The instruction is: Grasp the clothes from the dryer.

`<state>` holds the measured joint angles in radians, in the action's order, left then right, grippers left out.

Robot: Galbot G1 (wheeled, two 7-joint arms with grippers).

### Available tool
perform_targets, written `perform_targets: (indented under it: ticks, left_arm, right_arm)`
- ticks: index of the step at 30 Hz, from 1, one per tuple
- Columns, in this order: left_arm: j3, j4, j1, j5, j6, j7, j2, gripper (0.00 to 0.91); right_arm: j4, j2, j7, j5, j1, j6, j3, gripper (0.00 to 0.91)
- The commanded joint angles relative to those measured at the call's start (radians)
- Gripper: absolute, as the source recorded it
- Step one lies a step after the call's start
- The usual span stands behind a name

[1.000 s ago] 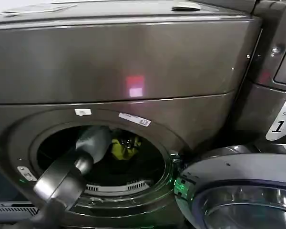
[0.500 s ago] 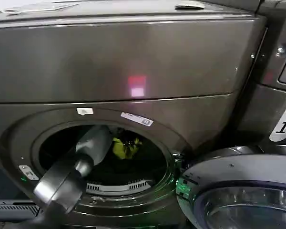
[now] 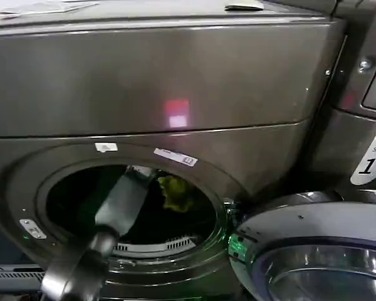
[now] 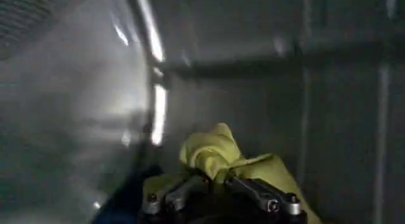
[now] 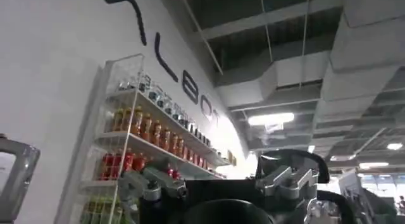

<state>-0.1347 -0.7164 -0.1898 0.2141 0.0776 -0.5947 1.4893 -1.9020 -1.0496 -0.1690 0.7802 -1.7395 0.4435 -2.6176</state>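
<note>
The dryer (image 3: 175, 81) is a bronze-grey front loader with its round porthole open and its door (image 3: 313, 226) swung out at the lower right. My left arm reaches through the porthole into the dark drum (image 4: 76, 105). Inside, my left gripper (image 4: 216, 181) is shut on the clothes, a lime yellow-green garment (image 4: 218, 152) that bunches up between the fingers. From the head view the same garment (image 3: 175, 191) hangs just right of the arm's end. My right gripper (image 5: 221, 174) is away from the dryer, pointing up into the room, open and holding nothing.
A white label with the number 1 (image 3: 368, 164) sits on the panel right of the porthole. The porthole's rim (image 3: 169, 248) rings the left forearm loosely. A shelf of bottles (image 5: 145, 133) shows behind the right gripper.
The left arm has stretched further into the drum, up and to the right. The lime garment has shifted slightly up and right with it.
</note>
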Motion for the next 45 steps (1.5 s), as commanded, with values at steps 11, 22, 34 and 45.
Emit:
perform_targets:
  ticks: [11, 22, 34, 45]
  left_arm:
    - [-0.307, -0.712, -0.522, -0.235, -0.197, 0.502, 0.039, 0.0]
    - [-0.335, -0.877, -0.735, -0.2, -0.25, 0.526, 0.079, 0.0]
    - [-0.332, -0.916, -0.762, -0.208, -0.198, 0.534, 0.081, 0.0]
    - [-0.333, -0.932, -0.748, -0.208, -0.186, 0.531, 0.074, 0.0]
  right_arm:
    - [-0.019, -0.003, 0.016, 0.002, 0.016, -0.035, 0.023, 0.907]
    - [-0.017, 0.0, 0.017, -0.009, 0.012, -0.085, 0.021, 0.907]
    - [-0.007, 0.002, 0.024, 0.002, -0.003, -0.108, 0.006, 0.907]
    - [0.002, -0.001, 0.018, 0.0, -0.011, -0.103, -0.023, 0.907]
